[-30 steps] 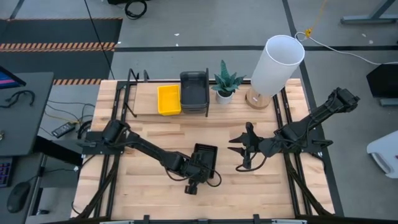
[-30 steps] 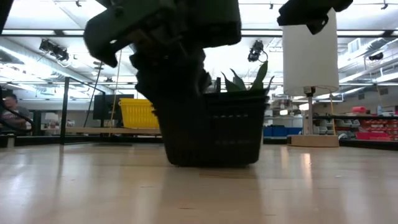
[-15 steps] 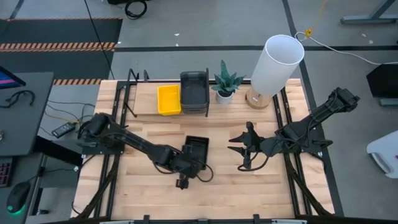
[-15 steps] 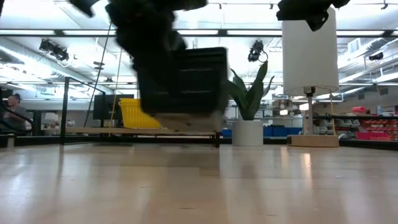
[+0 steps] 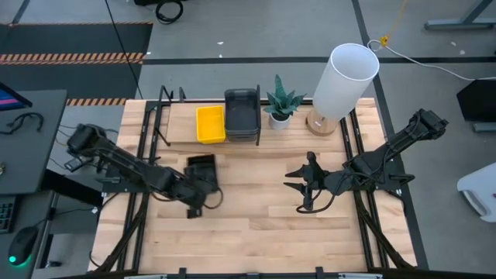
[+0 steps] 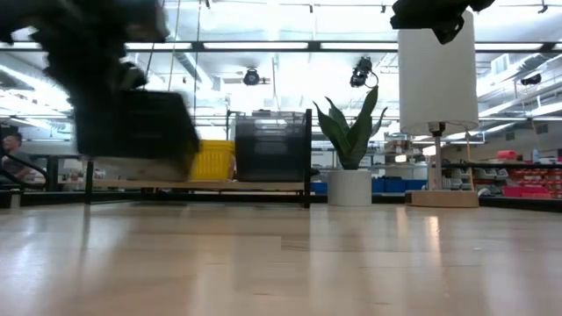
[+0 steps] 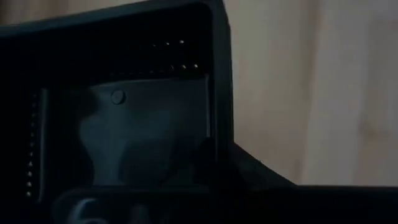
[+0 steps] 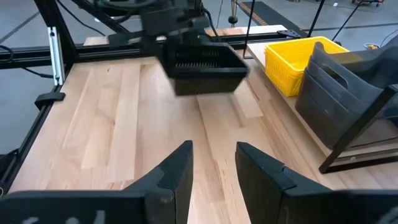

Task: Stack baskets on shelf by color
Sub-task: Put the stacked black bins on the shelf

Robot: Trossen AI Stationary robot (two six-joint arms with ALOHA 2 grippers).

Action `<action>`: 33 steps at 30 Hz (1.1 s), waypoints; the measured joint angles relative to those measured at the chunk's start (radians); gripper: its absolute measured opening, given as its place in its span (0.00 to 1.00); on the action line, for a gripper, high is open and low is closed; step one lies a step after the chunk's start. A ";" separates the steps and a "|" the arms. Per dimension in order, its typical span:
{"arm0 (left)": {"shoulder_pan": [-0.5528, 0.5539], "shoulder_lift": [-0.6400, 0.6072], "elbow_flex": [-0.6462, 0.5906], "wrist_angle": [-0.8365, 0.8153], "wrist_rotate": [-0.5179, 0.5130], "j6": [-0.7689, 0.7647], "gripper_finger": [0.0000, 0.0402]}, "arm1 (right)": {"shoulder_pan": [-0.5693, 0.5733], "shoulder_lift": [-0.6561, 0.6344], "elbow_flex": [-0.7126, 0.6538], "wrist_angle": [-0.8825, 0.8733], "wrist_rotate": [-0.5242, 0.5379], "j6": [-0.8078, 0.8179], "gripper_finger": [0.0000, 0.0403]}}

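My left gripper (image 5: 199,187) is shut on a black basket (image 5: 201,167) with a perforated rim, over the table's left half, just near of the shelf (image 5: 177,130). The low view shows this basket (image 6: 136,132) clear of the tabletop. On the shelf plank, a yellow basket rests on its base beside a dark grey stack (image 5: 242,115). My right gripper (image 5: 304,186) hovers open over the table's right half, touching nothing. In its wrist view its fingers (image 8: 180,171) point at the carried basket (image 8: 205,68). My left gripper holds the black basket by one wall, at the perforated rim (image 7: 180,56). One finger (image 7: 149,124) is inside the basket; the other is hidden behind the wall. The basket hangs below the gripper, lifted clear of the table and roughly level.
A potted plant (image 5: 280,101) and a tall white lamp (image 5: 345,77) stand at the far edge, right of the shelf. Black frame rails (image 5: 353,147) run along both table sides. Bare wood (image 5: 256,232) lies across the near half.
My left gripper has lifted the black basket off the middle of the table. It has carried the basket toward the table's left and far edges, closer to the shelf, staying shut on it.
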 joint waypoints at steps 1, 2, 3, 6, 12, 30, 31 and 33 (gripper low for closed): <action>0.000 -0.024 -0.014 -0.033 -0.005 -0.023 0.03 | 0.000 0.000 0.000 -0.001 0.000 0.000 0.31; 0.000 -0.046 -0.025 -0.070 -0.009 -0.045 0.03 | 0.000 0.000 0.000 -0.001 0.000 0.000 0.31; 0.000 -0.065 -0.034 -0.106 -0.012 -0.064 0.03 | 0.000 0.000 0.000 0.000 0.000 0.000 0.31; 0.001 -0.110 -0.054 -0.207 -0.018 -0.112 0.03 | 0.000 0.000 0.000 -0.002 0.000 -0.002 0.31; 0.001 -0.133 -0.055 -0.364 -0.045 -0.147 0.03 | 0.000 0.000 0.000 -0.006 0.000 -0.003 0.31; 0.141 -0.266 -0.132 -0.370 -0.140 0.079 0.03 | 0.001 0.000 0.000 0.002 -0.004 0.000 0.31; 0.158 -0.279 -0.145 -0.349 -0.139 0.090 0.03 | 0.001 0.000 0.000 0.002 -0.004 0.000 0.31; 0.194 -0.296 -0.152 -0.340 -0.126 0.105 0.03 | 0.001 0.000 0.000 0.002 -0.004 0.000 0.31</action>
